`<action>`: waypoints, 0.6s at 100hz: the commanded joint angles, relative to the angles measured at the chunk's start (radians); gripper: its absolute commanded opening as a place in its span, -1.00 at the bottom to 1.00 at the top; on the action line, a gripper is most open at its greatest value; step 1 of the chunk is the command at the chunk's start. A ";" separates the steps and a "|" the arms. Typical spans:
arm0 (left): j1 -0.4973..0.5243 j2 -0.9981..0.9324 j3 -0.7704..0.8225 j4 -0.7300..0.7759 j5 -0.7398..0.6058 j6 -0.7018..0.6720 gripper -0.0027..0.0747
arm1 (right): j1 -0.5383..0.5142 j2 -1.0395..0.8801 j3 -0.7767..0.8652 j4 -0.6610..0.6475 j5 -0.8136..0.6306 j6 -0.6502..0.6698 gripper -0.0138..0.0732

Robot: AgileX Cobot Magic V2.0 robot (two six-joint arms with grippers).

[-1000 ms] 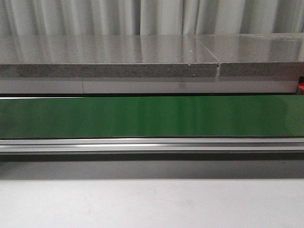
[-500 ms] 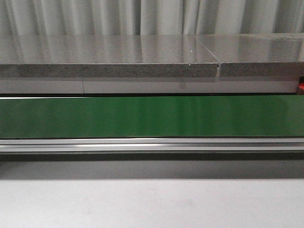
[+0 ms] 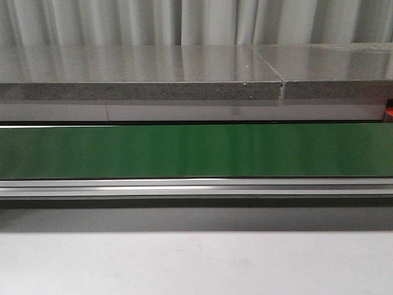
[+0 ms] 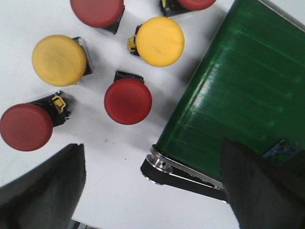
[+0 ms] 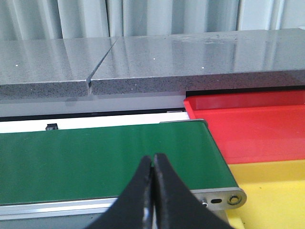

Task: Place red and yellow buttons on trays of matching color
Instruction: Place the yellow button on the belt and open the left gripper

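Observation:
In the left wrist view, several buttons lie on a white surface: a red button [image 4: 127, 100] in the middle, another red button [image 4: 25, 127] beside it, a yellow button [image 4: 59, 60] and a second yellow button [image 4: 159, 41] farther off. My left gripper [image 4: 152, 186] hangs open above the white surface beside the belt's end, holding nothing. The right wrist view shows my right gripper [image 5: 153, 164] shut and empty over the green belt [image 5: 105, 160], with the red tray [image 5: 248, 126] and the yellow tray [image 5: 271, 191] just past the belt's end.
The green conveyor belt [image 3: 196, 150] runs across the front view behind an aluminium rail [image 3: 196, 187]. A grey stone counter [image 3: 141, 74] stands behind it. Two more red buttons [image 4: 97, 10] sit at the edge of the left wrist view. The belt's end roller [image 4: 159, 164] lies between my left fingers.

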 commanded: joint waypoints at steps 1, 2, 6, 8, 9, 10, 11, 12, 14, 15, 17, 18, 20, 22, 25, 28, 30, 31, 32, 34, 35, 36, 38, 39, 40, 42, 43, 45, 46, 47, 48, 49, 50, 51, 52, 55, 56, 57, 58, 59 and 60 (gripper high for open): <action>0.003 -0.008 -0.031 -0.007 -0.007 -0.013 0.53 | -0.004 -0.011 -0.015 -0.007 -0.077 0.000 -0.84; 0.003 -0.004 -0.031 -0.007 -0.007 -0.013 0.53 | -0.004 -0.011 -0.015 -0.007 -0.077 0.000 -0.84; 0.005 0.004 -0.031 -0.003 -0.013 -0.015 0.53 | -0.004 -0.011 -0.015 -0.007 -0.077 0.000 -0.84; 0.005 0.008 -0.031 -0.003 -0.013 -0.014 0.53 | -0.004 -0.011 -0.015 -0.007 -0.077 0.000 -0.84; 0.005 0.010 -0.031 -0.003 -0.013 -0.014 0.53 | -0.004 -0.011 -0.015 -0.007 -0.077 0.000 -0.84; 0.005 0.013 -0.031 -0.003 -0.013 -0.015 0.53 | -0.004 -0.011 -0.015 -0.007 -0.077 0.000 -0.84; 0.005 0.016 -0.031 -0.003 -0.013 -0.015 0.53 | -0.004 -0.011 -0.015 -0.007 -0.077 0.000 -0.84; 0.005 0.017 -0.031 -0.003 -0.013 -0.015 0.53 | -0.004 -0.011 -0.015 -0.007 -0.077 0.000 -0.84; 0.005 0.023 -0.031 0.000 -0.013 -0.015 0.52 | -0.004 -0.011 -0.015 -0.007 -0.077 0.000 -0.84; 0.005 0.023 -0.031 0.000 -0.013 -0.017 0.52 | -0.004 -0.011 -0.015 -0.007 -0.077 0.000 -0.84; 0.005 0.028 -0.031 0.000 -0.013 -0.017 0.51 | -0.004 -0.011 -0.015 -0.007 -0.077 0.000 -0.84; 0.005 0.032 -0.031 0.000 -0.013 -0.019 0.50 | -0.004 -0.011 -0.015 -0.007 -0.077 0.000 -0.84; 0.005 0.035 -0.031 0.000 -0.013 -0.019 0.48 | -0.004 -0.011 -0.015 -0.007 -0.077 0.000 -0.84; 0.005 0.040 -0.031 0.001 -0.013 -0.024 0.46 | -0.004 -0.011 -0.015 -0.007 -0.077 0.000 -0.84; 0.005 0.049 -0.031 0.006 -0.015 -0.037 0.42 | -0.004 -0.011 -0.015 -0.007 -0.077 0.000 -0.84; 0.005 0.057 -0.031 0.007 -0.015 -0.043 0.39 | -0.004 -0.011 -0.015 -0.007 -0.077 0.000 -0.84; 0.005 0.060 -0.031 0.007 -0.015 -0.043 0.38 | -0.004 -0.011 -0.015 -0.007 -0.077 0.000 -0.84; 0.005 0.062 -0.031 0.007 -0.015 -0.043 0.37 | -0.004 -0.011 -0.015 -0.007 -0.077 0.000 -0.84; 0.005 0.066 -0.031 0.007 -0.017 -0.045 0.36 | -0.004 -0.011 -0.015 -0.007 -0.077 0.000 -0.84; 0.005 0.070 -0.031 0.007 -0.017 -0.044 0.36 | -0.004 -0.011 -0.015 -0.007 -0.077 0.000 -0.84; 0.005 0.072 -0.031 0.007 -0.017 -0.044 0.36 | -0.004 -0.011 -0.015 -0.007 -0.077 0.000 -0.84; 0.005 0.075 -0.031 0.007 -0.017 -0.044 0.36 | -0.004 -0.011 -0.015 -0.007 -0.077 0.000 -0.84; 0.005 0.077 -0.031 0.008 -0.017 -0.044 0.36 | -0.004 -0.011 -0.015 -0.007 -0.077 0.000 -0.84; 0.005 0.079 -0.031 0.009 -0.020 -0.044 0.36 | -0.004 -0.011 -0.015 -0.007 -0.077 0.000 -0.84; 0.005 0.080 -0.031 0.009 -0.021 -0.044 0.36 | -0.004 -0.011 -0.015 -0.007 -0.077 0.000 -0.84; 0.005 0.085 -0.031 0.011 -0.022 -0.048 0.36 | -0.004 -0.011 -0.015 -0.007 -0.077 0.000 -0.84; 0.005 0.086 -0.031 0.011 -0.022 -0.049 0.36 | -0.004 -0.011 -0.015 -0.007 -0.077 0.000 -0.84; 0.005 0.088 -0.031 0.015 -0.022 -0.051 0.36 | -0.004 -0.011 -0.015 -0.007 -0.077 0.000 -0.84; 0.005 0.091 -0.031 0.014 -0.025 -0.053 0.36 | -0.004 -0.011 -0.015 -0.007 -0.077 0.000 -0.84; 0.005 0.091 -0.031 0.014 -0.024 -0.053 0.36 | -0.004 -0.011 -0.015 -0.007 -0.077 0.000 -0.84; 0.005 0.094 -0.031 0.014 -0.024 -0.053 0.36 | -0.004 -0.011 -0.015 -0.007 -0.077 0.000 -0.84; 0.005 0.097 -0.031 0.014 -0.024 -0.056 0.36 | -0.004 -0.011 -0.015 -0.007 -0.077 0.000 -0.84; 0.005 0.097 -0.031 0.014 -0.024 -0.055 0.36 | -0.004 -0.011 -0.015 -0.007 -0.077 0.000 -0.84; 0.005 0.099 -0.031 0.014 -0.024 -0.059 0.36 | -0.004 -0.011 -0.015 -0.007 -0.077 0.000 -0.84; 0.005 0.101 -0.031 0.014 -0.024 -0.058 0.36 | -0.004 -0.011 -0.015 -0.007 -0.077 0.000 -0.84; 0.005 0.108 -0.031 0.014 -0.024 -0.060 0.36 | -0.004 -0.011 -0.015 -0.007 -0.077 0.000 -0.84; 0.005 0.110 -0.031 0.014 -0.024 -0.060 0.36 | -0.004 -0.011 -0.015 -0.007 -0.077 0.000 -0.84; 0.005 0.113 -0.031 0.014 -0.024 -0.060 0.36 | -0.004 -0.011 -0.015 -0.007 -0.077 0.000 -0.84; 0.005 0.113 -0.031 0.017 -0.024 -0.060 0.36 | -0.004 -0.011 -0.015 -0.007 -0.077 0.000 -0.84; 0.005 0.116 -0.031 0.017 -0.024 -0.060 0.36 | -0.004 -0.011 -0.015 -0.007 -0.077 0.000 -0.84; 0.005 0.119 -0.031 0.017 -0.024 -0.060 0.36 | -0.004 -0.011 -0.015 -0.007 -0.077 0.000 -0.84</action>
